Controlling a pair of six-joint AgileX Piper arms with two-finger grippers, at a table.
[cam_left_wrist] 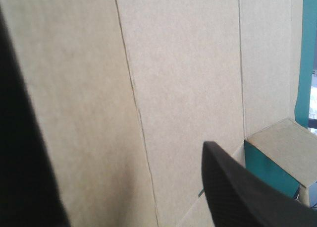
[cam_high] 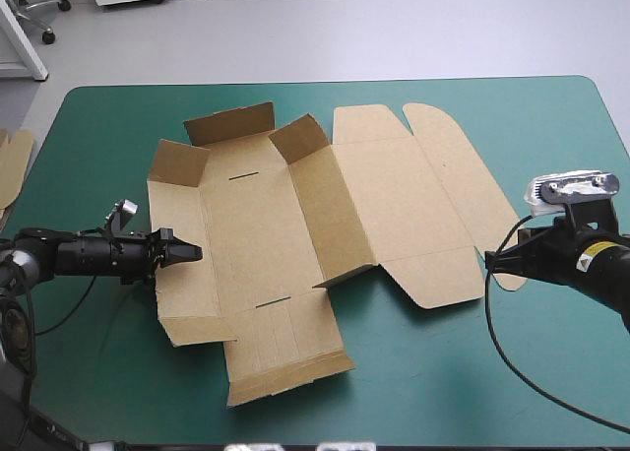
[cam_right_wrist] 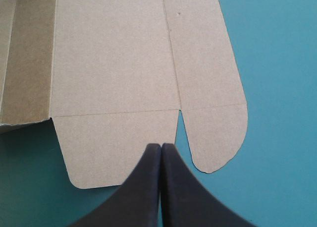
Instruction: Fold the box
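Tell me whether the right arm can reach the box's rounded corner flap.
Likely yes: the right gripper sits just short of the rounded flap, above the teal-green cover, nothing between. Its fingers are shut, so they must open first.

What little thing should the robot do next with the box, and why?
Probably close the left tool on the left wall of the box. Its fingers stand open right at that wall, which seems to lean outward, while the right wall already stands. The right tool is shut by the lid's edge, so it looks idle.
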